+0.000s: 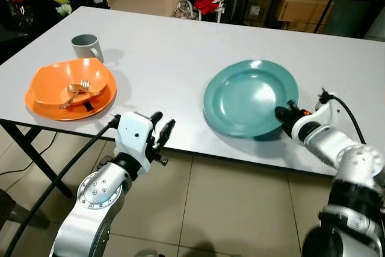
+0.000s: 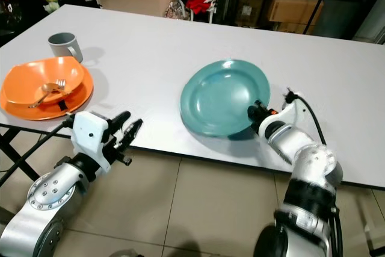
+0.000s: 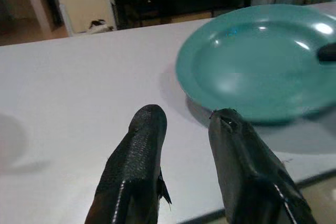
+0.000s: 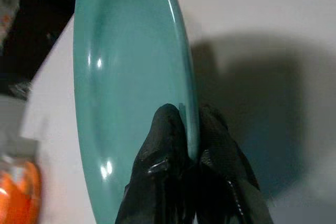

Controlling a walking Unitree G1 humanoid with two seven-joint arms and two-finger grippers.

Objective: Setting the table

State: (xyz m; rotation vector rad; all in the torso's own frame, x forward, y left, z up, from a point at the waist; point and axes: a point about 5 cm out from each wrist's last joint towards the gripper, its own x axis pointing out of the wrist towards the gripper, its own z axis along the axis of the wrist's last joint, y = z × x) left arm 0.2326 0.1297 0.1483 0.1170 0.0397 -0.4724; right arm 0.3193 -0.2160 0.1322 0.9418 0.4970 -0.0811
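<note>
Above the counter, the teal plate near the front edge is pinched at its rim by the right claw. An orange plate with bowl and fork is laid at the left end, a grey mug behind. The left claw is spread, empty. More settings seem left.

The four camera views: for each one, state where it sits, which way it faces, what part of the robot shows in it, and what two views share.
Left eye view: on the head, looking forward and down at the white table; both silver arms show.
Right eye view: beside it, same scene with the orange plate and grey mug.
Left wrist view: looks along the left gripper, fingers apart, across the table.
Right wrist view: looks along the right gripper, pinching the rim of the teal plate.
Shared: both wrist views show the teal plate.
</note>
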